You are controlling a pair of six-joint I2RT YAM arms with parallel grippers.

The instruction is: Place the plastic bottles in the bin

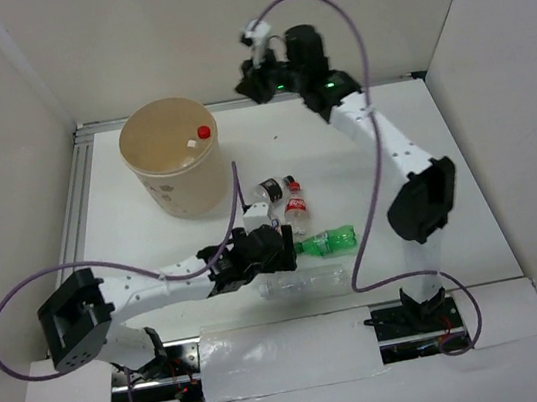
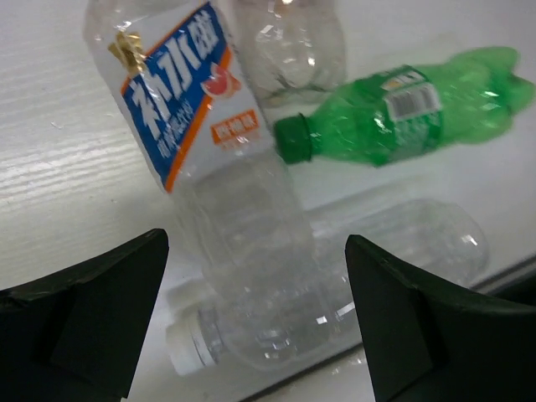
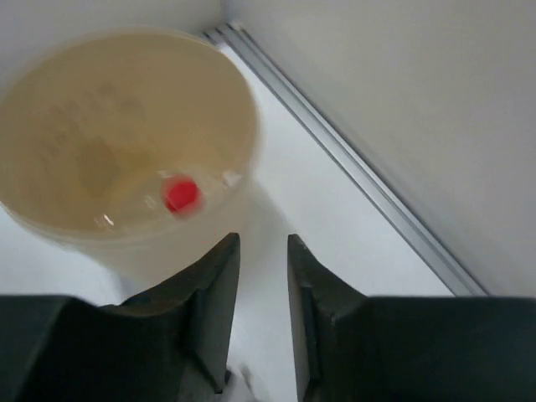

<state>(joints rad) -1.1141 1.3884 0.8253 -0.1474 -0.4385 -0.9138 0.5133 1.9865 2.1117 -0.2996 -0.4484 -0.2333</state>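
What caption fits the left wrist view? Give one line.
Open left hand approaching a blue-labelled clear bottle, green bottle behind.

The round tan plastic bin [image 1: 175,169] near the table's far left corner has faint dots on its side and shows a red bottle cap [image 3: 181,194] inside. Toward the near edge lie a bright green plastic bottle [image 2: 402,105] with a green cap, a clear bottle with a blue, orange and white label [image 2: 201,117], and a clear unlabelled bottle with a white cap [image 2: 335,289].

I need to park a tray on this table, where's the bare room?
Bare room lies right of the bin, across the far right of the table, and just in front of the bin. It is crowded mid-table, where the left fingers sit among the bottles and the green bottle.
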